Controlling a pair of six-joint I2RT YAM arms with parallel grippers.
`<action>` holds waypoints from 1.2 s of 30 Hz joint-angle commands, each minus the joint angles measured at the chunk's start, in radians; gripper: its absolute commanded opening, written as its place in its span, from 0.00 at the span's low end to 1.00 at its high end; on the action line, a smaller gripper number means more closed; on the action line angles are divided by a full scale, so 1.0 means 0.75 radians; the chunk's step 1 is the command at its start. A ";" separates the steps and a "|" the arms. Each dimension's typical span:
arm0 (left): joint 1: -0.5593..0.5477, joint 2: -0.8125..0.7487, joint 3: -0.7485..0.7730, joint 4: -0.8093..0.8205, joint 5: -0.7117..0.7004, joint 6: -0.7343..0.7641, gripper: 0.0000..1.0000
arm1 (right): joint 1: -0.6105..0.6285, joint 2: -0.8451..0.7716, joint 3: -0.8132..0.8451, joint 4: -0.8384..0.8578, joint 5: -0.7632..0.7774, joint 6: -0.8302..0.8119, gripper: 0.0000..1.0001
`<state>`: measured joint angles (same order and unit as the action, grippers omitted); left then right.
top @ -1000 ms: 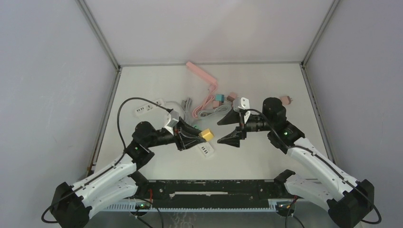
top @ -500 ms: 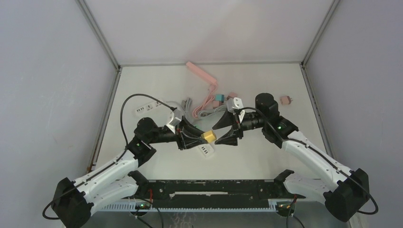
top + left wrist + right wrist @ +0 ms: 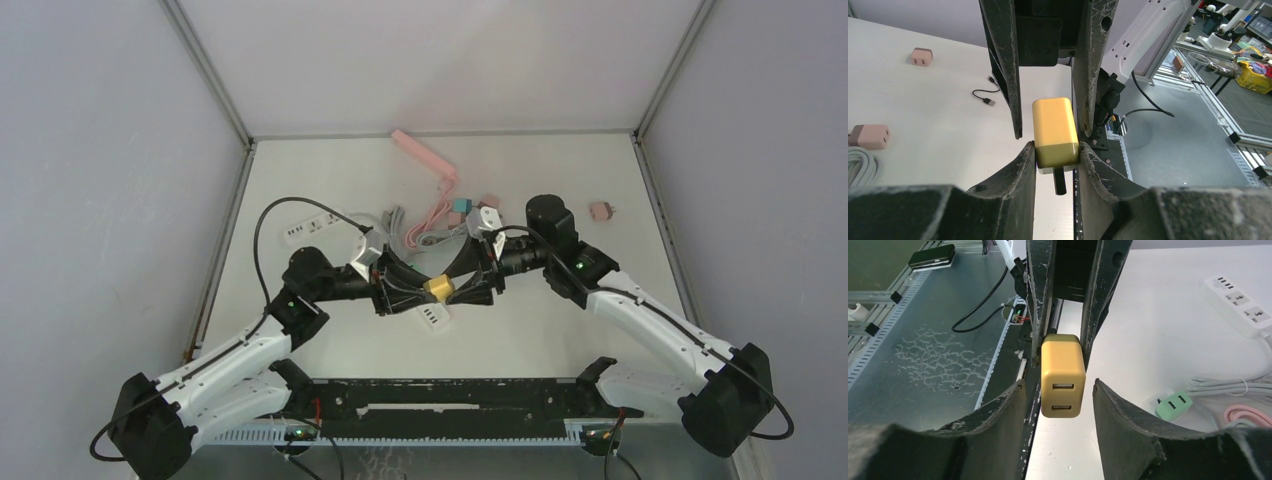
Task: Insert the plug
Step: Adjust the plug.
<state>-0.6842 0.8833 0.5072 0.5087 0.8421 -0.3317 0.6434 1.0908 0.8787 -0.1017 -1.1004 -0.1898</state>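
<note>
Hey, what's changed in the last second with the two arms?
The right gripper moved in to the left gripper, and its fingers now straddle the yellow charger, narrower but not yet clamped. The left gripper kept its hold on the charger; the white power strip stayed put.

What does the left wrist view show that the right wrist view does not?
Only the left wrist view shows the prong of the yellow charger and two pinkish plugs on the table. Only the right wrist view shows the charger's two ports, a white power strip and a green plug. Both show the charger between the left end effector and the right end effector.
</note>
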 commanded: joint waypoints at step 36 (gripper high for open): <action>0.004 -0.164 -0.070 0.022 -0.405 -0.022 0.58 | 0.076 0.009 0.180 -0.197 0.208 -0.017 0.00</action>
<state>-0.6865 0.8139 0.4881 0.5076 0.7174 -0.3355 0.6861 1.1160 0.9524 -0.1795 -1.0153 -0.2054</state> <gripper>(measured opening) 0.513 0.381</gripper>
